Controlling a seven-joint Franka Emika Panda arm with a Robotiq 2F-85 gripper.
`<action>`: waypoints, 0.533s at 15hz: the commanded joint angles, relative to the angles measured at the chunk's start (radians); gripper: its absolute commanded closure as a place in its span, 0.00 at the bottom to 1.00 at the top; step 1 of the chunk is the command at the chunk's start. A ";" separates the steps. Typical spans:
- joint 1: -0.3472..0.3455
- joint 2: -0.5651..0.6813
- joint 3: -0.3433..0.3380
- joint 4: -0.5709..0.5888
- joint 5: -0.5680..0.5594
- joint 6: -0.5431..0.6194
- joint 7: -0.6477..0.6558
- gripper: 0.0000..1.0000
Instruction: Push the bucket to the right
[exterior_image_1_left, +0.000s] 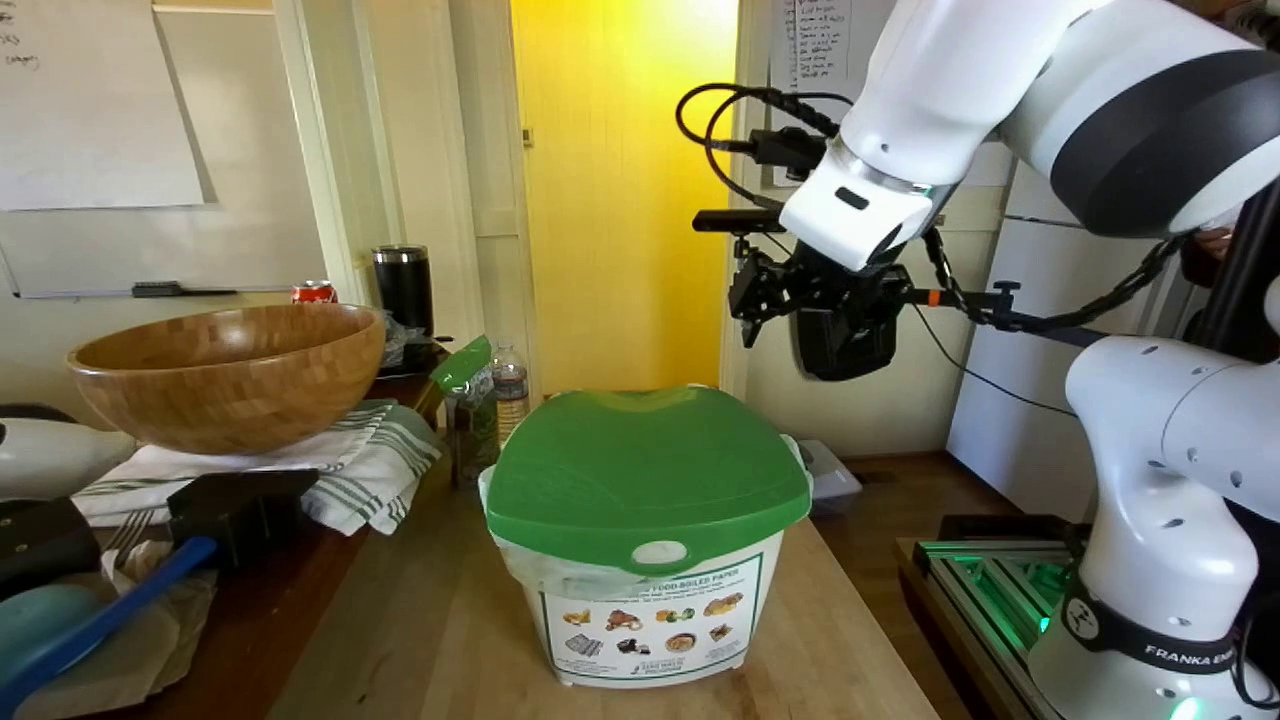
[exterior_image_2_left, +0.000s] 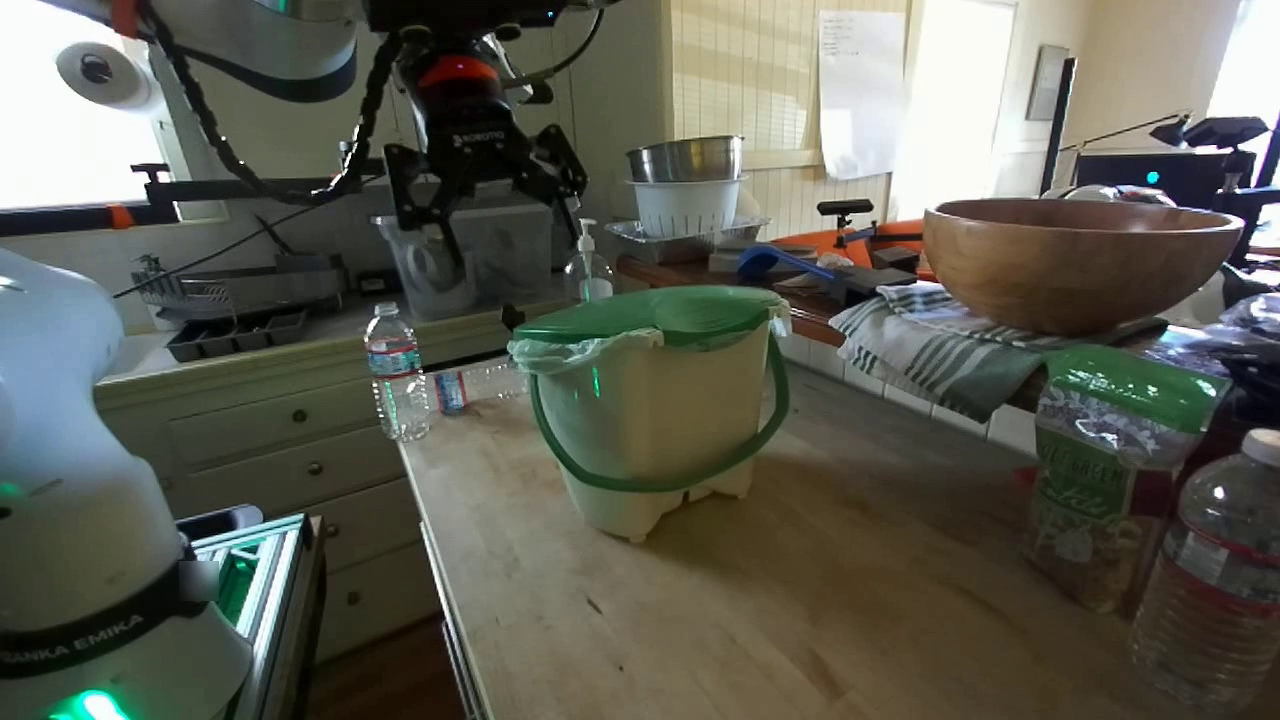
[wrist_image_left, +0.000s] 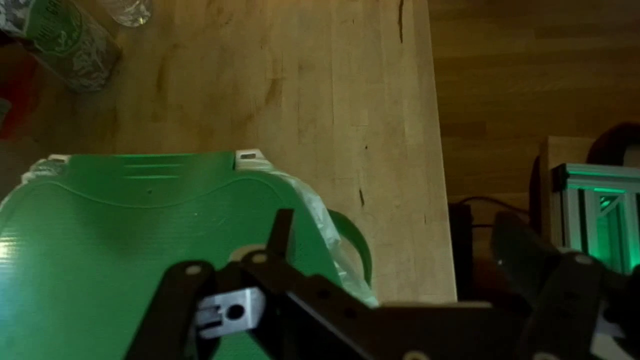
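Note:
The bucket is a white tub with a green lid and a green handle. It stands upright on the wooden counter in both exterior views (exterior_image_1_left: 650, 600) (exterior_image_2_left: 660, 420). Its labelled side shows in an exterior view. A thin liner sticks out under the lid. In the wrist view the lid (wrist_image_left: 150, 240) fills the lower left. My gripper (exterior_image_2_left: 515, 245) is open and empty, above the bucket's height and apart from it. It also shows from the side in an exterior view (exterior_image_1_left: 752, 325). In the wrist view the gripper's fingers (wrist_image_left: 397, 225) are wide apart, one over the lid, one past the counter's edge.
A wooden bowl (exterior_image_1_left: 230, 380) rests on a striped towel (exterior_image_1_left: 390, 460) on a raised ledge. A snack bag (exterior_image_2_left: 1110, 480) and a water bottle (exterior_image_2_left: 1215, 580) stand on the counter. Another bottle (exterior_image_2_left: 395, 375) stands near the far end, with one lying beside it (exterior_image_2_left: 480, 387).

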 joint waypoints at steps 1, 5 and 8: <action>0.006 0.030 0.022 0.061 0.068 -0.032 0.181 0.00; 0.006 0.056 0.024 0.112 0.132 -0.030 0.364 0.00; 0.013 0.065 0.014 0.144 0.195 -0.022 0.482 0.00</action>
